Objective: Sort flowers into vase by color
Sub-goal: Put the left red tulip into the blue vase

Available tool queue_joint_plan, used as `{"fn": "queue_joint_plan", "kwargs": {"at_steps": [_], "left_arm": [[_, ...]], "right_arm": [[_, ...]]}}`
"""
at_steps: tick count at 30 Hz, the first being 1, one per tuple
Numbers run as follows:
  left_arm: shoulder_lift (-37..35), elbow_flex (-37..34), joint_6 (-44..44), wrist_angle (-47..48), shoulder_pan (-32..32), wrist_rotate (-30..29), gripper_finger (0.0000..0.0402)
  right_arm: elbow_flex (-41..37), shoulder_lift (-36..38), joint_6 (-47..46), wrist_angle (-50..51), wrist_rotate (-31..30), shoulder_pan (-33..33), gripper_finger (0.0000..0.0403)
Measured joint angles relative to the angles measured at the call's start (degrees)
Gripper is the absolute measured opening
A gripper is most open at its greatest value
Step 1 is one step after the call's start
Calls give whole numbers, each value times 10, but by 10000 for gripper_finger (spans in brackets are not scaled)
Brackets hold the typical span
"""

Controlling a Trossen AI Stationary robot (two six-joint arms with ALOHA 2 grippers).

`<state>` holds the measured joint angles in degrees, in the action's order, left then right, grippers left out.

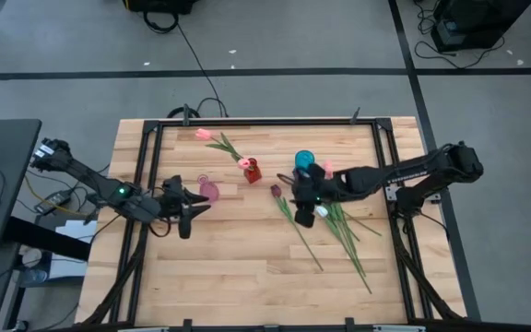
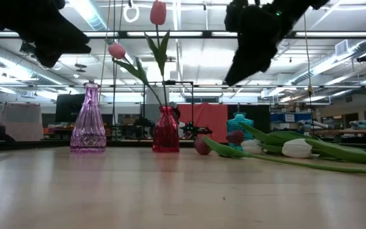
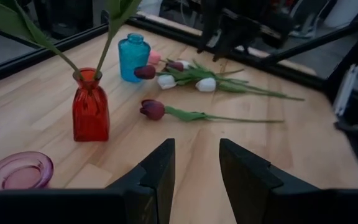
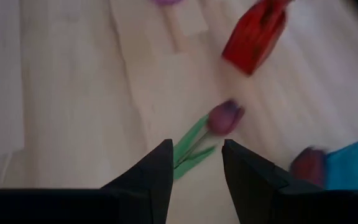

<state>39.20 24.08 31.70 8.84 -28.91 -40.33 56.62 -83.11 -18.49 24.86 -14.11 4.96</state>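
Two pink tulips (image 1: 221, 143) stand with their stems in the red vase (image 1: 253, 171). A maroon tulip (image 1: 276, 191) lies alone on the table, its stem running toward the near edge. More tulips (image 1: 344, 226), white and maroon among them, lie in a bunch to its right. My right gripper (image 4: 196, 167) hovers open above the lone maroon head (image 4: 224, 117). My left gripper (image 3: 197, 167) is open too, held above the table near the pink glass vase (image 1: 208, 190) and pointing toward the flowers (image 3: 191, 74). The teal vase (image 1: 304, 161) holds nothing.
The three vases stand in a row across the table's middle: pink (image 2: 88, 121), red (image 2: 166, 130), teal (image 2: 240, 127). A black frame (image 1: 247, 121) edges the table. Bare wood (image 1: 238, 267) lies toward the near edge.
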Motion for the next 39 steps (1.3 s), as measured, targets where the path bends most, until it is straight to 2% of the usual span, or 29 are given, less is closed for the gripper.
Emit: {"fn": "queue_joint_plan", "kwargs": {"at_steps": [7,12,16,23,30,39], "left_arm": [[106,0,-31,-109,-1,0,131],[177,0,-61,-190,-1,1,131],[219,0,-90,-236,-1,0,131],[231,0,-92,-239,-1,0,131],[231,0,-72,-237,-1,1,131],[231,0,-61,-236,-1,5,131]], "right_arm": [[-12,-3,-126,48,36,37,149],[-3,-26,-166,73,49,58,148],[-2,-79,-181,68,37,57,148],[30,-149,-205,91,13,63,148],[53,-212,-205,83,17,74,148],[65,-225,-215,81,41,73,148]]}}
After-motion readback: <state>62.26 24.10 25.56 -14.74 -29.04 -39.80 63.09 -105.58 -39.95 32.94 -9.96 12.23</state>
